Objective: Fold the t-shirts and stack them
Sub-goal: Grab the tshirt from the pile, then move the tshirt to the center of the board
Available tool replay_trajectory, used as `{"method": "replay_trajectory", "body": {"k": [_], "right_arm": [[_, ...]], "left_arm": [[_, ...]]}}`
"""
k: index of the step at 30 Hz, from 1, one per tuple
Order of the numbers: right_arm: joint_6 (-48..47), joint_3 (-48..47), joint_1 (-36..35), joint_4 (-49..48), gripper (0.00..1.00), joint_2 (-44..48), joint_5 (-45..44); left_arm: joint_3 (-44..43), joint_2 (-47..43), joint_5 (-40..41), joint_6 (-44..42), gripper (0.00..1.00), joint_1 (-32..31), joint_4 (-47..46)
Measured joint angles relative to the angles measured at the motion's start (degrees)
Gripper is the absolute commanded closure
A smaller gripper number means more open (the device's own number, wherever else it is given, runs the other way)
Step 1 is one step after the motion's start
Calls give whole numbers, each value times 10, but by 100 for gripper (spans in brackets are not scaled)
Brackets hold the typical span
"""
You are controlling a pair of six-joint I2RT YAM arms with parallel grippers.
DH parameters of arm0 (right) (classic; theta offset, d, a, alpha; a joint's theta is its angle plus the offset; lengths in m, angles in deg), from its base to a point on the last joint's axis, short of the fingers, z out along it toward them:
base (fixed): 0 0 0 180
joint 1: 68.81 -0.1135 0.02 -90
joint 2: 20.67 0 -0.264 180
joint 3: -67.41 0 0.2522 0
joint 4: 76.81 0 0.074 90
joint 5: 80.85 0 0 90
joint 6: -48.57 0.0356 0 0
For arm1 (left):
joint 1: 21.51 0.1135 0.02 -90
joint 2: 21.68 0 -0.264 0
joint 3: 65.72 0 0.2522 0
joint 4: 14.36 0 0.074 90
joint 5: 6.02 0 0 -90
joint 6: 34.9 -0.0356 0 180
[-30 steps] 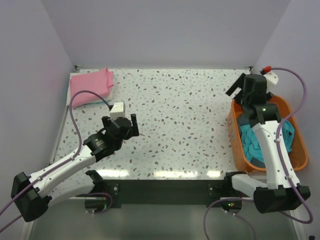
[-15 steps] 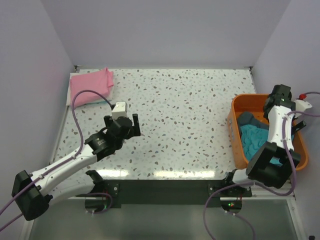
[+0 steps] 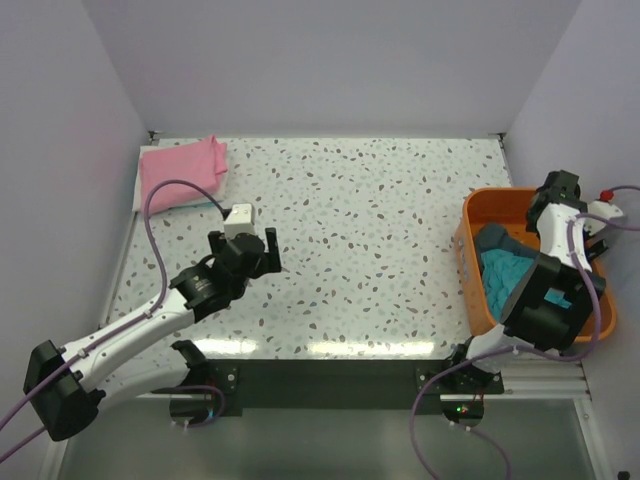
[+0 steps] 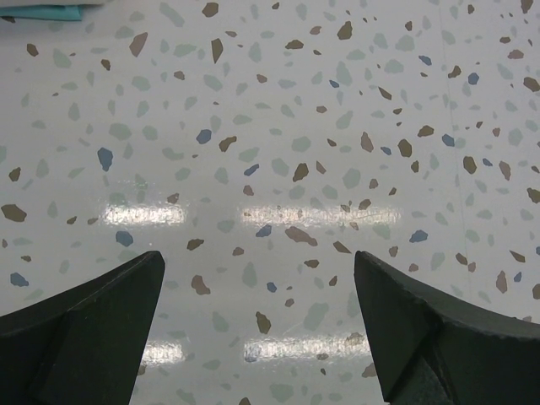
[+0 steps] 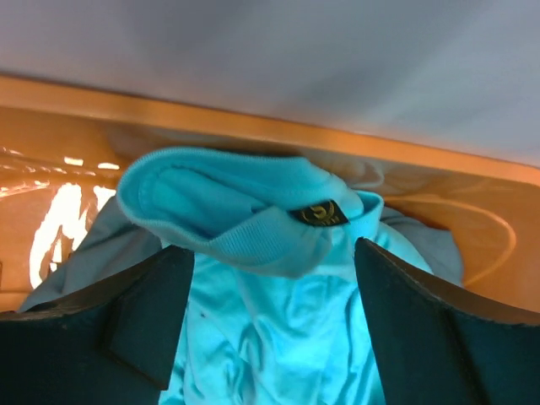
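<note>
Left to right: pink t-shirt (image 3: 180, 175) sits folded in the far-left corner of the counter (image 3: 380, 200), out of the way, so I read it as the top of the stack. Left tool (image 3: 243, 243) hangs over bare speckled surface near the left-centre, jaws wide apart, nothing between them. The wrist view shows only counter, plus a sliver of turquoise at the top-left edge that I can't identify. My guess is it's parked there to leave the middle free as a folding area. Far right, the orange tub (image 3: 480, 210) holds what's left: the turquoise t-shirt (image 3: 505, 275) bunched on top and the dark grey-blue t-shirt (image 3: 497, 238) showing at its far end. The right arm is doubled over the tub with the right tool (image 5: 272, 278) down inside. Its jaws are apart and straddle the turquoise shirt's ribbed collar (image 5: 253, 236), label up. Cloth sits between the fingers but isn't pinched. The collar makes sense as a grab point: thick hem, and the shirt should lift out in one piece. Judgement: several shirts done, two to go, now picking the next. Risk: the grey one snags and comes out with it.
</note>
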Motion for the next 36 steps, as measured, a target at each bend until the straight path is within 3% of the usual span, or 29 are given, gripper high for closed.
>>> {"method": "replay_trajectory", "body": {"k": [2,3,6,10,14,19,23,27,31,36], "right_arm": [[-1,2,3,-16,46,-10,0],[-2,6,5,-24,71,-11,1],[-7,15,7,-43,98,-12,10],[-37,16,7,-57,100,8,39],[-75,-7,6,-44,100,83,87],[-136,-151,-21,-8,100,203,233],[-159,-312,-124,5,100,233,369],[-139,-444,-224,-32,100,210,568],[-91,-520,-330,-111,100,162,675],[-89,-676,-557,-156,100,10,707]], "left_arm": [[1,-3,0,0,0,0,0],[1,-6,0,0,0,0,0],[1,-14,0,0,0,0,0],[1,-19,0,0,0,0,0],[1,-19,0,0,0,0,0],[2,-23,0,0,0,0,0],[3,-34,0,0,0,0,0],[13,-56,0,2,0,0,-2],[22,-76,2,6,0,0,-1],[22,-84,10,11,0,0,-1]]}}
